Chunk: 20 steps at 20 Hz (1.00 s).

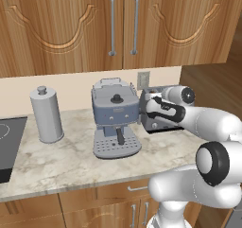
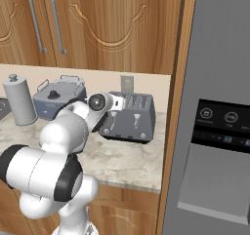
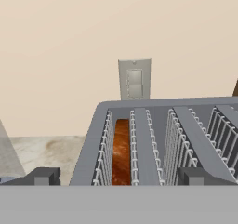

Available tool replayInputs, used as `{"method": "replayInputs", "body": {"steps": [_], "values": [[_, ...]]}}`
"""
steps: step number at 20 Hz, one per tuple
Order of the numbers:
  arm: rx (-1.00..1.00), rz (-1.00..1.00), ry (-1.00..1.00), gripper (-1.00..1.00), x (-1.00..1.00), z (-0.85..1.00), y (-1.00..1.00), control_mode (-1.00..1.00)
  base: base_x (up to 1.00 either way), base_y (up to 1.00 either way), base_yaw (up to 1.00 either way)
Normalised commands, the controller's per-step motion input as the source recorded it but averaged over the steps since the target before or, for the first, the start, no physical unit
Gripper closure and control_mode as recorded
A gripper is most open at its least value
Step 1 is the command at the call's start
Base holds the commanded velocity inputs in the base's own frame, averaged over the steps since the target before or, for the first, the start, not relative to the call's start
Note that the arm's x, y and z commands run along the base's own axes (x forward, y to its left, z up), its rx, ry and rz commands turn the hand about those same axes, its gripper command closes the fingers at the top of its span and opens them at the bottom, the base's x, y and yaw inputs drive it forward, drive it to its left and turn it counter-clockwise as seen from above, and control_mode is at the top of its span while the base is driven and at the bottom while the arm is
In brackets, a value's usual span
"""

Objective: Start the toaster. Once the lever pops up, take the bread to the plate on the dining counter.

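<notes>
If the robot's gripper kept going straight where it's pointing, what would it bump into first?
Probably the toaster: the open gripper looks along its slotted top, where the bread sits. Beyond is the wall. Depth is hard to judge.

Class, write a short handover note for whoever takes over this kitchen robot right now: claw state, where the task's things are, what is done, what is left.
Claw: open, empty, poised over the toaster's near edge.
Toaster: on the wall counter, right of the espresso machine.
Bread: sitting down in the leftmost slot in the hand view.
Done: arm brought to the toaster.
Left: press the lever, wait for the pop, carry the bread to the plate.
</notes>
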Motion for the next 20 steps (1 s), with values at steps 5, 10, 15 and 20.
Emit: {"method": "replayInputs", "body": {"steps": [5, 10, 15, 20], "values": [[0.00, 0.00, 0.00, -1.00, 0.00, 0.00, 0.00, -1.00, 0.00, 0.00, 0.00], [0.00, 0.00, 0.00, -1.00, 0.00, 0.00, 0.00, -1.00, 0.00, 0.00, 0.00], [0.00, 0.00, 0.00, -1.00, 0.00, 0.00, 0.00, -1.00, 0.00, 0.00, 0.00], [0.00, 0.00, 0.00, -1.00, 0.00, 0.00, 0.00, -1.00, 0.00, 0.00, 0.00]]}}
